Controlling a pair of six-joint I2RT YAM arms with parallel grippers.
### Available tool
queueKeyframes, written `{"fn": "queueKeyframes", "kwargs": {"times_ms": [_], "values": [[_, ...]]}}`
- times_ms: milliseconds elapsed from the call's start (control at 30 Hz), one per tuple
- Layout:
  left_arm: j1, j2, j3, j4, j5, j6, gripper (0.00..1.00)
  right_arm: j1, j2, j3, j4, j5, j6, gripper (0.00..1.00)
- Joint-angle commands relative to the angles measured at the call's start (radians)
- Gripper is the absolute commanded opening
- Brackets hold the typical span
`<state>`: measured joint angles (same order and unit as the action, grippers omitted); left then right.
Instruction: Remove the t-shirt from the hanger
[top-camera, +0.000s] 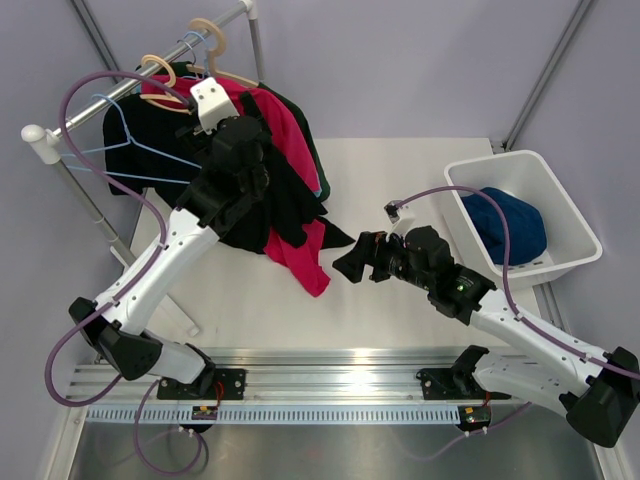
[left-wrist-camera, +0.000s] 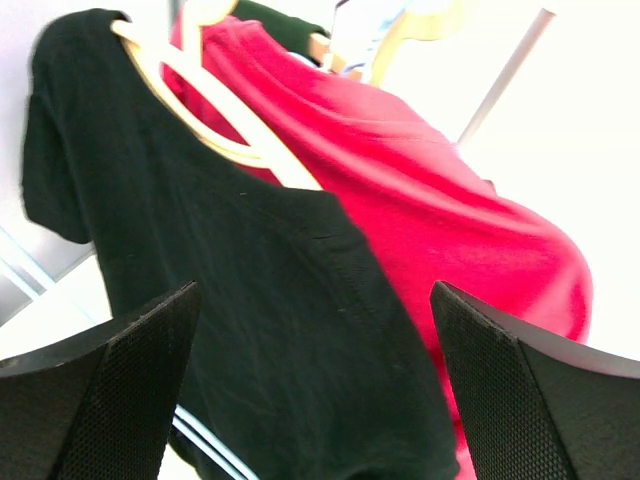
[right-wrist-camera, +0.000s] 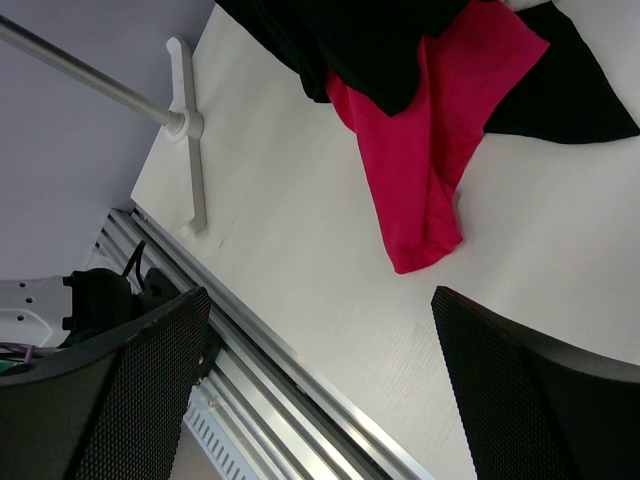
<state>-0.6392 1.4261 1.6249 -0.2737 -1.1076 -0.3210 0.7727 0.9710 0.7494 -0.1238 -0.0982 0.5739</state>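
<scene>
Left hand (left-wrist-camera: 315, 400): we are seeing it released, the fingers spread wide and grasping nothing, hovering up at the rack.
Right hand (right-wrist-camera: 320, 400): we are seeing it released too, and empty, hanging low over the desk (right-wrist-camera: 300, 220).
Black t-shirt (left-wrist-camera: 250, 330): it is hanging on the wooden hanger (left-wrist-camera: 230, 140), straight ahead of the left hand and filling the gap between its fingers. We cannot tell if it is touching them.
Red t-shirt (left-wrist-camera: 440, 200): it is hanging just behind the black one and overlapping it. Its hem is trailing onto the desk ahead of the right hand, apart from it.
Risk, two layers: closing here, we are likely pinching red cloth along with black.
Risk, hanger: with nothing steadying it, pulling the cloth could be dragging the hanger along or off the rail (top-camera: 120, 95).
Risk, snag: the neck may be catching on the hanger's shoulder.
</scene>
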Motion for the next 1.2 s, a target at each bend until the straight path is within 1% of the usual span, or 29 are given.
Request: {"fn": "queueKeyframes", "kwargs": {"times_ms": [0,133,300,500,667,767,867,1033,1167], "values": [[0.006,-0.029,0.021,0.108,0.043,0.006,0.99,0.007,-0.008,0.007,0.033,-0.025,-0.011,0.99],[0.006,0.022,0.052,0.105,0.017,0.014,0.99,0.007,0.000,0.007,0.033,-0.029,-0.011,1.00],[0.006,0.057,0.044,0.099,-0.024,-0.013,0.99,0.008,-0.002,0.005,0.036,-0.034,-0.008,0.99],[0.007,0.109,0.075,0.097,-0.038,0.022,0.98,0.007,0.018,0.010,0.039,-0.047,-0.006,0.99],[0.007,0.103,0.069,0.084,-0.118,0.036,0.93,0.007,0.020,0.011,0.046,-0.064,0.000,0.99],[0.007,0.093,0.050,0.079,-0.146,0.049,0.88,0.005,0.015,0.008,0.043,-0.061,0.000,0.99],[0.007,0.083,0.035,0.076,-0.156,0.069,0.87,0.005,0.008,0.013,0.033,-0.049,-0.003,0.99],[0.007,0.068,0.032,0.076,-0.192,0.143,0.86,0.007,0.011,0.011,0.035,-0.051,-0.002,1.00],[0.013,0.034,0.004,0.076,-0.198,0.161,0.86,0.005,0.020,0.016,0.033,-0.044,-0.003,0.99]]}}
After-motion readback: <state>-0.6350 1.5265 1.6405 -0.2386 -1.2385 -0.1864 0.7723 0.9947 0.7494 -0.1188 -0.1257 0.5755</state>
